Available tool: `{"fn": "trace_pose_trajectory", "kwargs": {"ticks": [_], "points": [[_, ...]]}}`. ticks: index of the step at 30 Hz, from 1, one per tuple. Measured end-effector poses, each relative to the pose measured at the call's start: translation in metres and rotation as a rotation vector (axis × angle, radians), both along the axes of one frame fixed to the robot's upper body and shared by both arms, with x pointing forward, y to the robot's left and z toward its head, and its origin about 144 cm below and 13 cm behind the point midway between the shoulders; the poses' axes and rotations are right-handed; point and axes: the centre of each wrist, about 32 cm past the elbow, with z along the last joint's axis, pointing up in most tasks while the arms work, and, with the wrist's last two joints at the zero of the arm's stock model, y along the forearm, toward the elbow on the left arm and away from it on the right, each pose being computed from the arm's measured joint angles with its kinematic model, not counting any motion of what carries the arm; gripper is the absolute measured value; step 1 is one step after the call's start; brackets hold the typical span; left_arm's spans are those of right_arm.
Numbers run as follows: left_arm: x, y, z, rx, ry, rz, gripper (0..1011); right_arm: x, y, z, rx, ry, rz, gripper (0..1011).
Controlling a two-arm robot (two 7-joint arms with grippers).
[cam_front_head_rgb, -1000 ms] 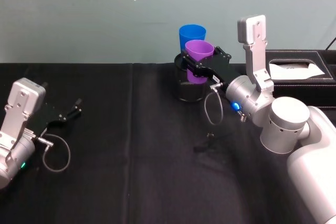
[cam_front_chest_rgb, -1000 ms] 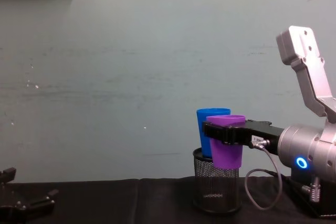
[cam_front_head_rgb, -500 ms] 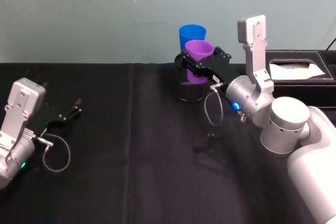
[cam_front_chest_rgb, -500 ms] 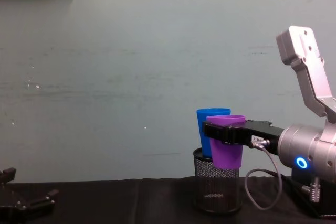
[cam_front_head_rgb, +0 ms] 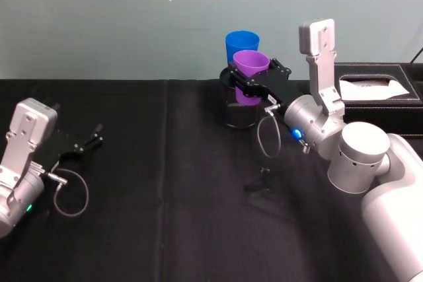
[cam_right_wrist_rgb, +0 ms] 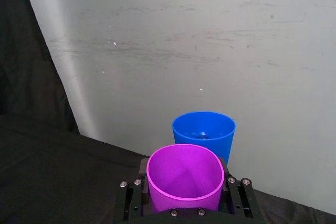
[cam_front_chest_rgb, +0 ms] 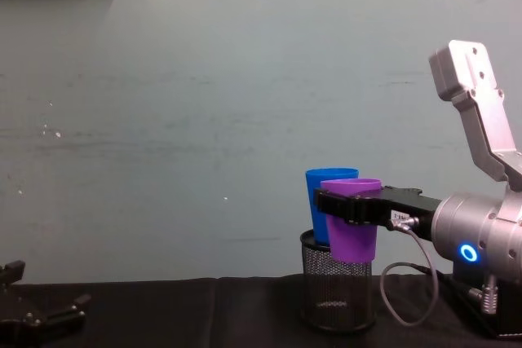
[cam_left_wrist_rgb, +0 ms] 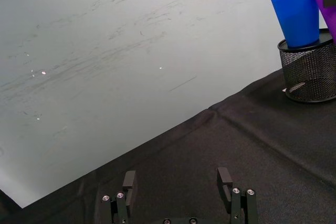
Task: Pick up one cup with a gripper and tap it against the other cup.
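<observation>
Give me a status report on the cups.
Right gripper shut on purple cup, beside blue cup; contact unclear. Blue cup in mesh holder. Left gripper open, parked at left.

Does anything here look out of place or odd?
Only the bright blue plastic tumbler: it stands in the black wire-mesh pen holder rather than on the table. The right pincer holds the purple plastic tumbler upright; nothing spilled. The left pincer lies open.

Lower half of the blue cup (cam_front_chest_rgb: 326, 174) is hidden by the purple cup (cam_front_chest_rgb: 352, 242) and mesh holder (cam_front_chest_rgb: 334, 299)
</observation>
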Motion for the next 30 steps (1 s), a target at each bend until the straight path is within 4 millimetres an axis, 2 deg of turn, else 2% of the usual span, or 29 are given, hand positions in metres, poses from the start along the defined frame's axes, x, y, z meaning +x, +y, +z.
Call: {"fn": "trace_pose_trajectory", "kwargs": {"ticks": [30], "points": [[0.0,0.0,0.0,0.0,0.0,0.0,1000,0.0,0.0,0.0,0.0,0.0,0.0,726]]}}
